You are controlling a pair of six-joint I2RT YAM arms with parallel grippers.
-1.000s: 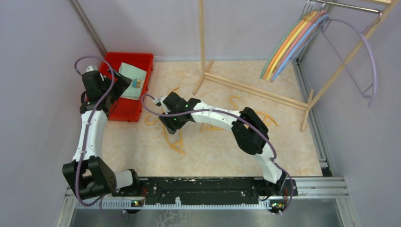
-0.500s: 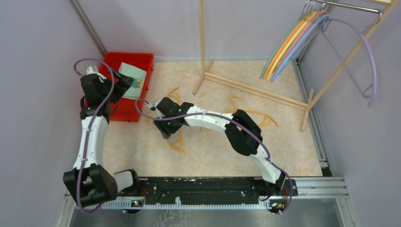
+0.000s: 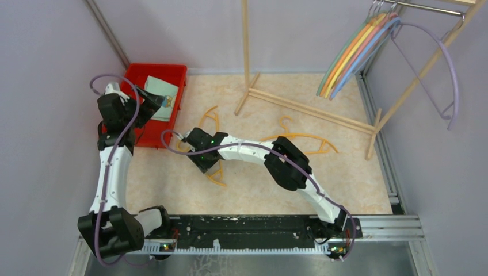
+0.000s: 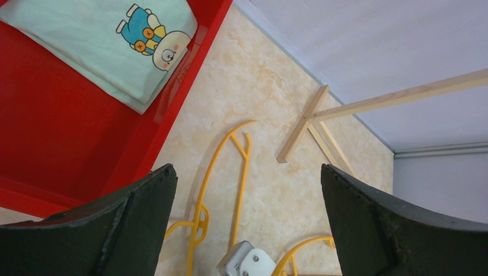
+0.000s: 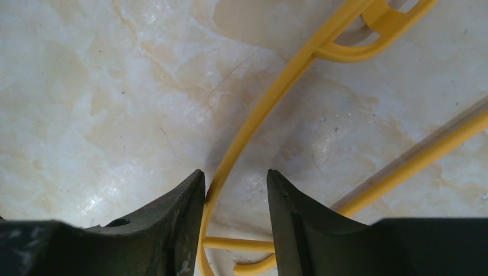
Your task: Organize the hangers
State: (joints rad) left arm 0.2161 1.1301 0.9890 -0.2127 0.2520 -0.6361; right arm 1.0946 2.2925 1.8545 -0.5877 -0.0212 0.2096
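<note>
Right gripper [image 5: 233, 190]: jaws set narrow, astride one arm of a yellow hanger [image 5: 270, 92], not yet clamped. Hanger laid flat, just beside the bin [image 4: 184, 92]. Judged light, thin, springy, slick; best taken mid-arm.

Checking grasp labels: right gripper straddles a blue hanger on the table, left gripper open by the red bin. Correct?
No: the hanger that the right gripper straddles is yellow, not blue; the right wrist view shows it. The left gripper is open by the red bin.
</note>
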